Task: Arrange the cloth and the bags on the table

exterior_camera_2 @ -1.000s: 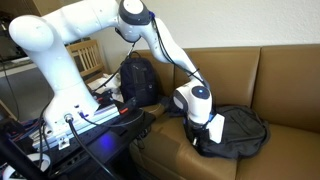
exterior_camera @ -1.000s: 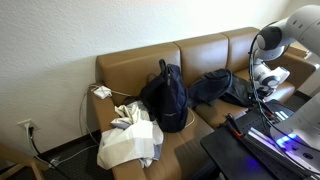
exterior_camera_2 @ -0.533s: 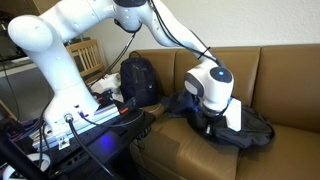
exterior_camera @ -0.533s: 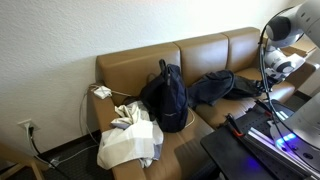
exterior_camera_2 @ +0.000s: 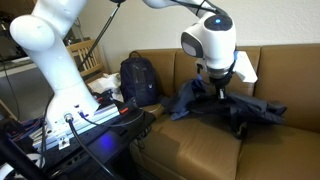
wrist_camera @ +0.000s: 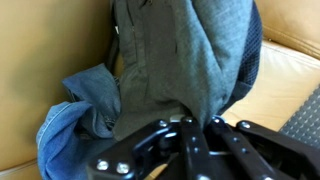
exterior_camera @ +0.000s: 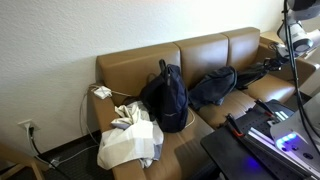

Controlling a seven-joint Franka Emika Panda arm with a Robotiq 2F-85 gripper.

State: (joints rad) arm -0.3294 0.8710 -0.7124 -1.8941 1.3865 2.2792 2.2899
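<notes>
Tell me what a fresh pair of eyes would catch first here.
The gripper is shut on the dark grey cloth, which hangs bunched from it over the brown couch. A black backpack stands upright mid-couch, and a white tote slumps at the couch end farthest from the gripper.

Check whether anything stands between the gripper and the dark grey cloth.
Nothing visible does. The gripper is shut directly on the dark grey cloth, which hangs from it over the couch. The black backpack stands apart, further along the seat.
</notes>
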